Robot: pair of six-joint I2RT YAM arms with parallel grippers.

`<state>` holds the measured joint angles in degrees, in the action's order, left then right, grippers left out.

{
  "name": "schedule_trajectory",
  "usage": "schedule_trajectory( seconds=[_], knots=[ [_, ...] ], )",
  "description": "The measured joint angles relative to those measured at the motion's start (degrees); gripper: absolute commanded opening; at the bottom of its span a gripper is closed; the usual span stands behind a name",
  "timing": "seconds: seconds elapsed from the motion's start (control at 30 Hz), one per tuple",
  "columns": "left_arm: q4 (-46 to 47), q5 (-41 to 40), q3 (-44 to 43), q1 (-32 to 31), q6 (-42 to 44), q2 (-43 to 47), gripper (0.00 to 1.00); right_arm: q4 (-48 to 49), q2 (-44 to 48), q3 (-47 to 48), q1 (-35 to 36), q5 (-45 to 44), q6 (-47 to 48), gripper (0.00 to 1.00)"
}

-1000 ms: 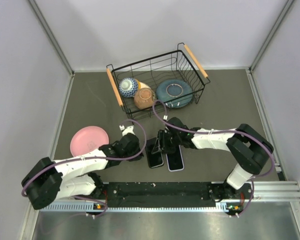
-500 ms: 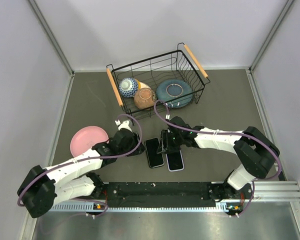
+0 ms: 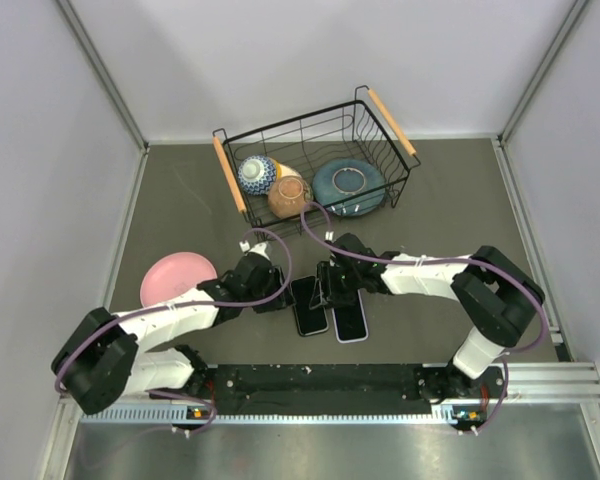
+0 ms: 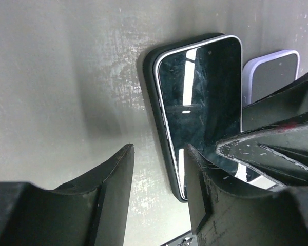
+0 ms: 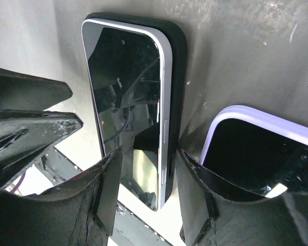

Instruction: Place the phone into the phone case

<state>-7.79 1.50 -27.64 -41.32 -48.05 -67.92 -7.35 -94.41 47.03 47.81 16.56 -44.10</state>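
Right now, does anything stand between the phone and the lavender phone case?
Yes, one finger of the right gripper does. The phone lies beside the phone case, whose lavender rim wraps its black face. The silver-edged phone lies between the two grippers.

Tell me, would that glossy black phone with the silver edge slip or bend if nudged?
Probably slippery: the phone has a mirror-glossy face and smooth silvery edge. Likely stiff, since it lies flat and straight. Flat and thin, it should slide rather than roll.
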Motion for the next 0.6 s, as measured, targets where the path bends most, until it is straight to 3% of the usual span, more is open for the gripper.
schedule_trajectory(
  seconds=[0.33, 0.6],
  knots=[
    [1.86, 1.38, -0.24, 0.37, -0.02, -4.76, 0.4, 7.02, -0.11, -2.75, 0.0, 2.56, -2.16, 0.49],
    [4.13, 3.52, -0.33, 0.85, -0.28, -6.58, 0.21, 14.32, -0.11, -6.19, -0.46, 5.25, -5.53, 0.5]
  ],
)
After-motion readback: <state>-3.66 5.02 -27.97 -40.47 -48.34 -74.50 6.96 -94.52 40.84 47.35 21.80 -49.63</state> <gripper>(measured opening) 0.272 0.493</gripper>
